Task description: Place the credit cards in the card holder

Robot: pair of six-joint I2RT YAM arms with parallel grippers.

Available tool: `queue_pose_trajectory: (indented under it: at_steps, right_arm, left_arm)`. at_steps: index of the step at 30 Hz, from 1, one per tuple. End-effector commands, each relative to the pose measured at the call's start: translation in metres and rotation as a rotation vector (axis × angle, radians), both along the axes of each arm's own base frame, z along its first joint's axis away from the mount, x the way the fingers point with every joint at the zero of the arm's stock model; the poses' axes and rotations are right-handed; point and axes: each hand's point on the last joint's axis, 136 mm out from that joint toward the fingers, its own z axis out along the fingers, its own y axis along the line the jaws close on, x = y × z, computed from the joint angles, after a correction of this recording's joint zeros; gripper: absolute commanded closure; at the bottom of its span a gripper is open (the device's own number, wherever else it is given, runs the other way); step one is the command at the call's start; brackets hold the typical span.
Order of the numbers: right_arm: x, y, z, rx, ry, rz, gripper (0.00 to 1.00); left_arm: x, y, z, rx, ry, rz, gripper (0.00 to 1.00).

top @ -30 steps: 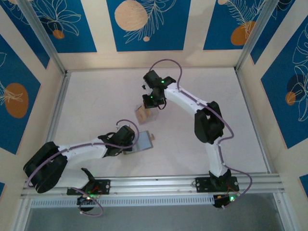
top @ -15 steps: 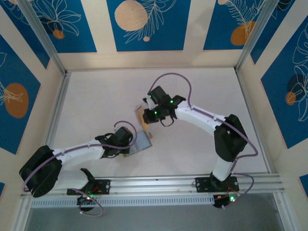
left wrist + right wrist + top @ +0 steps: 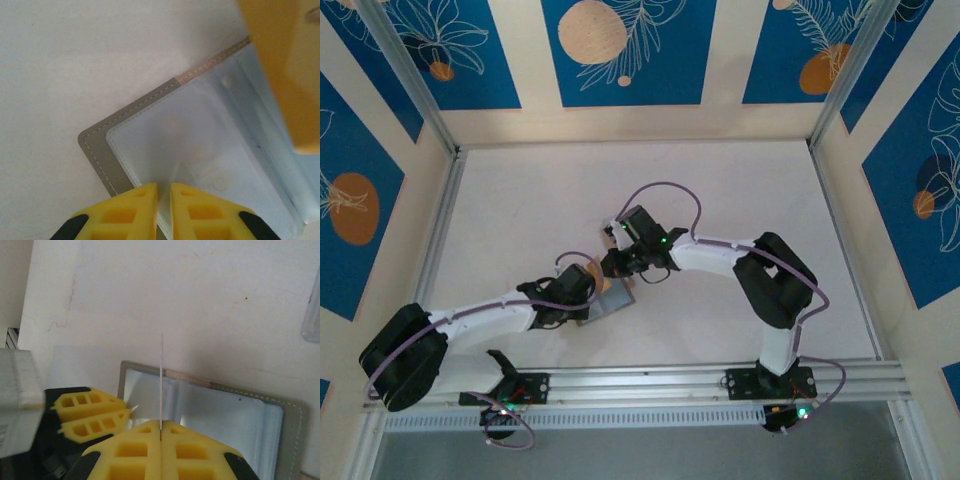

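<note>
Near the table's middle the card holder (image 3: pixel 613 301) lies open. The left gripper (image 3: pixel 164 192) pinches its clear sleeve from 8 o'clock. At 12 o'clock the right gripper (image 3: pixel 161 433) clamps a credit card (image 3: pixel 161 375) edge-on, ready for insertion. Next, I'd judge, that edge must meet a pocket mouth squarely.

We found a clear case beyond and open table right of the card holder (image 3: pixel 617 299); the left gripper (image 3: pixel 590 304) pinched its left edge, and the right gripper (image 3: pixel 611 268), gripping a credit card (image 3: pixel 161 370), crowded above.
</note>
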Motion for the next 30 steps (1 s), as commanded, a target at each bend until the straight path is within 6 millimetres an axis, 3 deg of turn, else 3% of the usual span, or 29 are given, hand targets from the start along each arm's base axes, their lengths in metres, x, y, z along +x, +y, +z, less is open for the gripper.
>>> queue_pose_trajectory:
  at_steps: [1,18,30]
  right_arm:
    - [-0.004,0.011,-0.004,0.057,0.007,0.011,1.00]
    - [-0.017,0.017,-0.030,0.119,0.124,0.006,1.00]
    - [-0.015,0.005,-0.008,0.046,0.059,-0.037,1.00]
  left_arm:
    - [-0.022,0.026,-0.020,0.092,0.087,0.027,0.86]
    - [-0.021,0.023,-0.023,0.090,0.096,0.016,0.86]
    - [-0.021,0.024,-0.023,0.093,0.095,0.017,0.87]
